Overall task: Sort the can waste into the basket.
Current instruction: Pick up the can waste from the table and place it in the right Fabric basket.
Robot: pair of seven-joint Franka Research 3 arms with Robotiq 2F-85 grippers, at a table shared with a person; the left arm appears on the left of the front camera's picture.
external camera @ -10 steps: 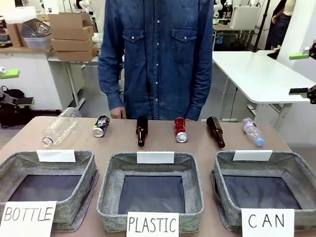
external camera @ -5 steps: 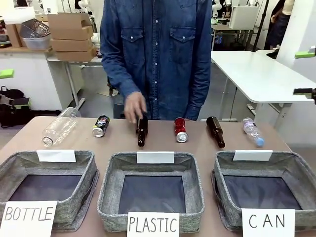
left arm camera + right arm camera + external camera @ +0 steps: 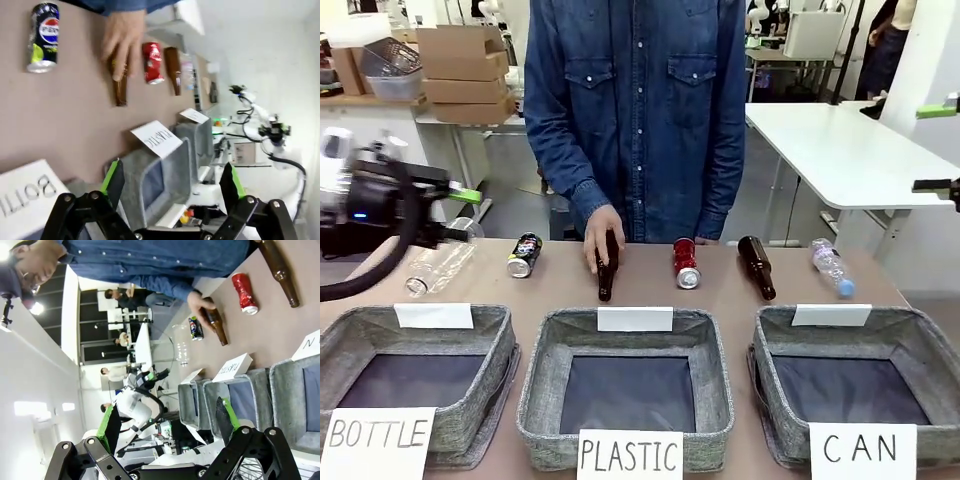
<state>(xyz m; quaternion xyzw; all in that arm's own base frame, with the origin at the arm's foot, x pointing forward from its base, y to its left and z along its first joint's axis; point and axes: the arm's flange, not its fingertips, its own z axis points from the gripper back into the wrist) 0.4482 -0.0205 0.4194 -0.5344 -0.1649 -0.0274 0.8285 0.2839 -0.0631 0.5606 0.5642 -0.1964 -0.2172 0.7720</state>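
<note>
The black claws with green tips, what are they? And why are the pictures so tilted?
Those are the robot's two hands, called grippers. A camera on each wrist makes the tilted pictures: the left gripper and the right gripper, both open, holding nothing. The straight picture looks across the table at a person, whose hand rests on a brown bottle. Also lying there: a black can, a red can, another brown bottle, a big clear bottle, a small clear bottle. The cans belong in the grey basket marked CAN.

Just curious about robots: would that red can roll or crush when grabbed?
The red can lies on its side, so a nudge would probably roll it. Its shiny metal looks thin, so it is likely light and may dent or slip under a hard squeeze.
</note>
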